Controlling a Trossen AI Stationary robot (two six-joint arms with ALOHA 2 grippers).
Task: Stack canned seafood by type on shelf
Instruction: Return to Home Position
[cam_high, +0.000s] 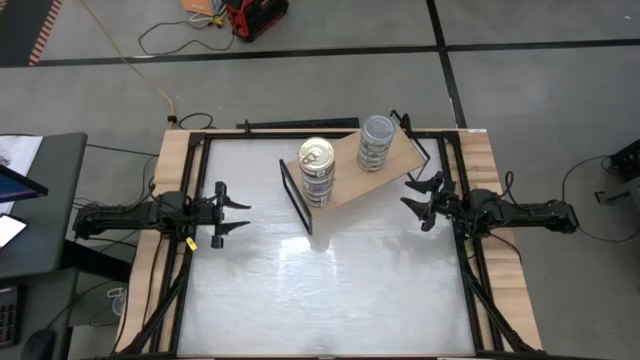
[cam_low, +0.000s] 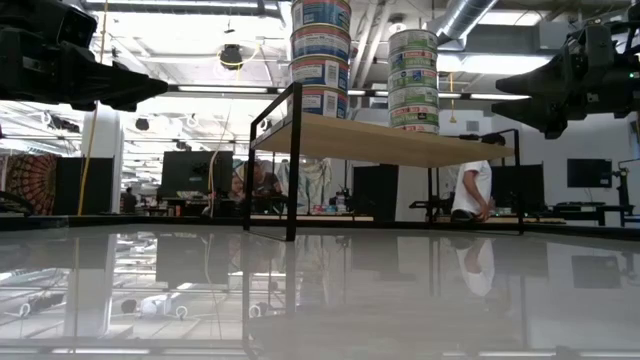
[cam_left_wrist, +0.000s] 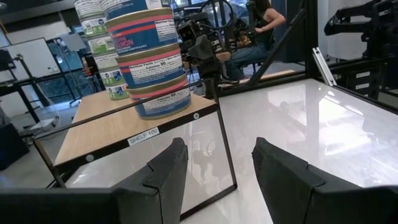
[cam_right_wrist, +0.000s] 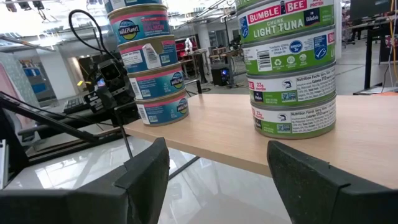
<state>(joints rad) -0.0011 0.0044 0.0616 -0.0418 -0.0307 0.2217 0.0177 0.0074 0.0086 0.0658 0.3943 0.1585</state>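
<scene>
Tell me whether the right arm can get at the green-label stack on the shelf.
Probably yes: the right gripper sits open beside the shelf, facing the green-label stack, with nothing between them.

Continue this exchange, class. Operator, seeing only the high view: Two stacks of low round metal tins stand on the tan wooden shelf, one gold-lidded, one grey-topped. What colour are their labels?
Observer: The gold-lidded stack of low round metal tins wears blue-and-pink labels; the grey-topped stack wears green ones.
Operator: Can you read a brand?
Observer: Past the open right tool, waiting right of the shelf, the green labels say "Bumble Bee Light Tuna".
Operator: Is the shelf itself marked?
Observer: Past the open left tool, a small white tag on the black metal frame under the light tan wooden shelf reads "SHELF" and a number I cannot make out.
</scene>
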